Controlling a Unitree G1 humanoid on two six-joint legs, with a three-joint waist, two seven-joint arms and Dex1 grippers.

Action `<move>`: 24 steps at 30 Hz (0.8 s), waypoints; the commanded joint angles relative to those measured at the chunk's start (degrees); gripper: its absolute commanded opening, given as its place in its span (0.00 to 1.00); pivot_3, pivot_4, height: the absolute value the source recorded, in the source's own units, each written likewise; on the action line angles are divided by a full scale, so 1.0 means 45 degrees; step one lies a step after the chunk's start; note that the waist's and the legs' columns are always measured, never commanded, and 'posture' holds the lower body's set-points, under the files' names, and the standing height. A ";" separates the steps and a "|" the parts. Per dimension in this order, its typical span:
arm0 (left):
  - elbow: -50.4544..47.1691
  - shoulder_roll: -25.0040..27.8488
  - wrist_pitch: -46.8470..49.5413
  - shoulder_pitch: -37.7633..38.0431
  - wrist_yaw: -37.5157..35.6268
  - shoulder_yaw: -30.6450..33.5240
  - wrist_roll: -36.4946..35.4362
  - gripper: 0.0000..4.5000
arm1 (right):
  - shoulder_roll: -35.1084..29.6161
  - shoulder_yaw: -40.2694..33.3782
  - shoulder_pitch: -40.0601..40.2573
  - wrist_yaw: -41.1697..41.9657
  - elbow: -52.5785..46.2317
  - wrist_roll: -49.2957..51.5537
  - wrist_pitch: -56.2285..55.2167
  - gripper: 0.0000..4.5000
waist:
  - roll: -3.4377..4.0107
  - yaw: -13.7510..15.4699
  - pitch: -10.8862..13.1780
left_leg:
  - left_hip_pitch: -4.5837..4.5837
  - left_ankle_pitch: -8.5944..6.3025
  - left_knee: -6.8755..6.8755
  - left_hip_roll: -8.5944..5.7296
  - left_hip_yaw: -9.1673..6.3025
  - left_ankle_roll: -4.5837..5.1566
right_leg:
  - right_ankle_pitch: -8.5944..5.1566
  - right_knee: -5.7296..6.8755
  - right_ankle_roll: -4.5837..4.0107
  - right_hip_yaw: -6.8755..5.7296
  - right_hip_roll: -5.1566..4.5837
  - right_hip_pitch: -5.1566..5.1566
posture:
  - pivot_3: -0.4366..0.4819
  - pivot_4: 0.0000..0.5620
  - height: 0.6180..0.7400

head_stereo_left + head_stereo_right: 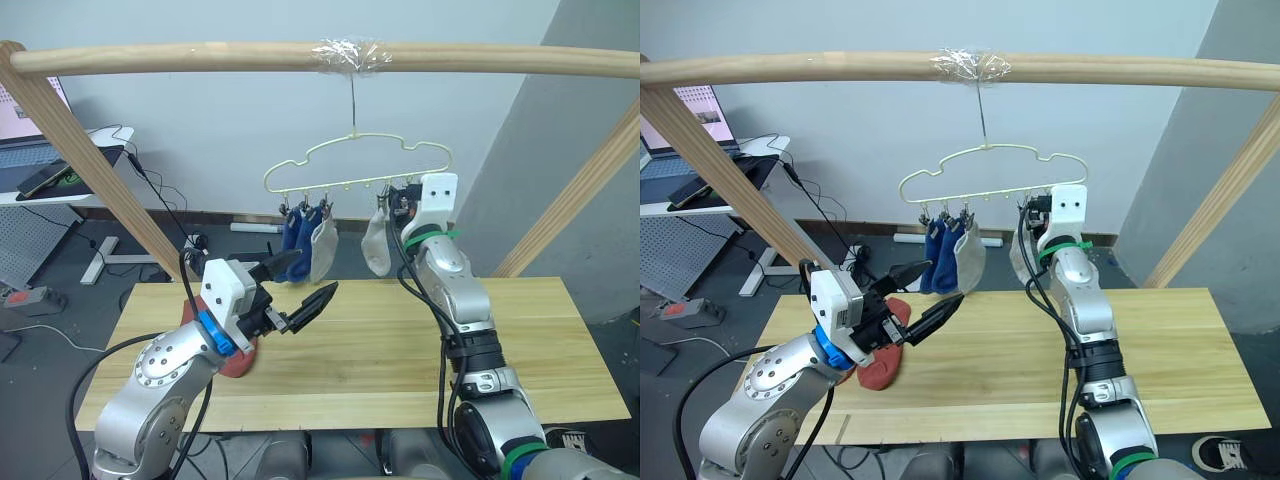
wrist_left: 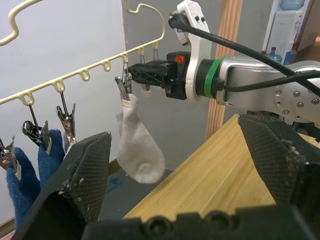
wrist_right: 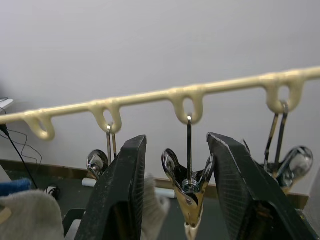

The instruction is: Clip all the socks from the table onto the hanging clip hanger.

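Note:
The pale yellow-green clip hanger hangs by its hook from the wooden pole. Two blue socks and a light grey sock hang from clips on its left. Another grey sock hangs near the middle. My right gripper is raised to the hanger, open, its fingers either side of an empty metal clip. My left gripper is open and holds nothing, above the table below the blue socks. Rust-red sock fabric lies on the table, partly hidden by my left arm.
A thick wooden pole spans the top on slanted posts at the left and right. Behind the table on the left are a desk with a laptop and cables on the floor.

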 commanded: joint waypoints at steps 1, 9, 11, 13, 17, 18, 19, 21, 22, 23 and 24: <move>-0.0508 0.0087 -0.0074 -0.0014 0.0089 0.0039 -0.0248 1.00 | 0.0073 -0.0145 -0.0379 -0.0004 -0.0123 0.0027 -0.0375 0.44 | 0.0000 0.0003 0.0000 | 0.0000 0.0000 0.0000 0.0000 0.0001 0.0000 | 0.0000 0.0000 -0.0001 0.0001 0.0000 0.0000 | 0.53 0.24 1.00; -0.0459 0.0113 -0.0131 -0.0002 0.0105 -0.0025 -0.0235 1.00 | 0.0104 -0.0181 -0.0527 0.0073 0.0058 0.0179 -0.0371 0.44 | 0.0000 0.0004 0.0000 | 0.0001 0.0001 0.0000 0.0000 0.0000 0.0001 | 0.0003 0.0005 -0.0005 0.0001 0.0000 0.0000 | 0.53 0.24 1.00; -0.0418 0.0117 -0.0151 -0.0017 0.0092 -0.0028 -0.0219 1.00 | 0.0096 -0.0201 -0.0542 0.0087 0.0090 0.0195 -0.0361 0.44 | 0.0000 0.0004 0.0000 | 0.0001 0.0001 0.0000 0.0000 0.0000 0.0002 | 0.0003 0.0006 -0.0005 0.0000 0.0000 0.0000 | 0.53 0.25 1.00; -0.0402 0.0117 -0.0166 -0.0020 0.0090 -0.0030 -0.0208 1.00 | 0.0096 -0.0216 -0.0562 0.0095 0.0124 0.0209 -0.0357 0.44 | 0.0000 0.0005 0.0000 | 0.0001 0.0001 0.0000 0.0000 0.0000 0.0002 | 0.0003 0.0006 -0.0005 0.0000 0.0000 0.0000 | 0.53 0.25 1.00; -0.0418 0.0095 -0.0185 0.0094 0.0077 -0.0083 -0.0195 1.00 | 0.0087 -0.0263 -0.0581 0.0137 0.0185 0.0253 -0.0355 0.30 | 0.0000 0.0007 0.0000 | 0.0001 0.0001 0.0000 0.0000 0.0001 0.0002 | 0.0002 0.0006 -0.0004 0.0000 0.0000 0.0000 | 0.53 0.25 1.00; -0.0425 0.0081 -0.0191 0.0112 0.0085 -0.0108 -0.0187 1.00 | 0.0072 -0.0277 -0.0582 0.0148 0.0204 0.0253 -0.0323 0.23 | 0.0000 0.0007 0.0000 | 0.0001 0.0001 0.0000 0.0000 0.0001 0.0002 | 0.0002 0.0006 -0.0005 0.0001 0.0000 0.0000 | 0.53 0.25 1.00; -0.0423 0.0073 -0.0199 0.0116 0.0091 -0.0123 -0.0180 1.00 | 0.0062 -0.0288 -0.0585 0.0154 0.0222 0.0249 -0.0285 0.15 | 0.0000 0.0007 0.0000 | 0.0001 0.0001 0.0000 0.0000 0.0001 0.0002 | 0.0003 0.0006 -0.0006 0.0002 0.0000 0.0000 | 0.53 0.25 1.00; -0.0360 0.0070 -0.0222 0.0115 0.0076 -0.0125 -0.0179 1.00 | 0.0054 -0.0309 -0.0583 0.0160 0.0269 0.0248 -0.0147 0.06 | 0.0000 0.0009 0.0000 | 0.0001 0.0002 0.0000 0.0000 0.0000 0.0002 | 0.0003 0.0006 -0.0006 0.0000 0.0000 0.0000 | 0.53 0.25 1.00; -0.0339 0.0069 -0.0247 0.0141 0.0060 -0.0137 -0.0162 1.00 | 0.0040 -0.0326 -0.0564 0.0184 0.0268 0.0257 -0.0054 0.02 | 0.0000 0.0010 0.0000 | 0.0002 0.0002 0.0000 0.0000 -0.0001 0.0003 | 0.0002 0.0007 -0.0006 -0.0001 0.0000 0.0000 | 0.53 0.26 1.00; -0.0329 0.0065 -0.0248 0.0161 0.0061 -0.0140 -0.0165 1.00 | 0.0032 -0.0354 -0.0543 0.0205 0.0260 0.0272 0.0027 0.00 | 0.0000 0.0012 0.0000 | 0.0003 0.0002 0.0000 0.0000 0.0000 0.0003 | 0.0001 0.0008 -0.0003 0.0000 0.0000 0.0000 | 0.53 0.26 1.00; -0.0340 0.0053 -0.0243 0.0191 0.0078 -0.0157 -0.0161 1.00 | 0.0009 -0.0423 -0.0496 0.0249 0.0200 0.0341 0.0175 0.00 | 0.0000 0.0015 0.0000 | 0.0004 0.0002 0.0000 0.0000 0.0000 0.0003 | 0.0000 0.0009 -0.0002 0.0001 0.0000 0.0000 | 0.53 0.26 1.00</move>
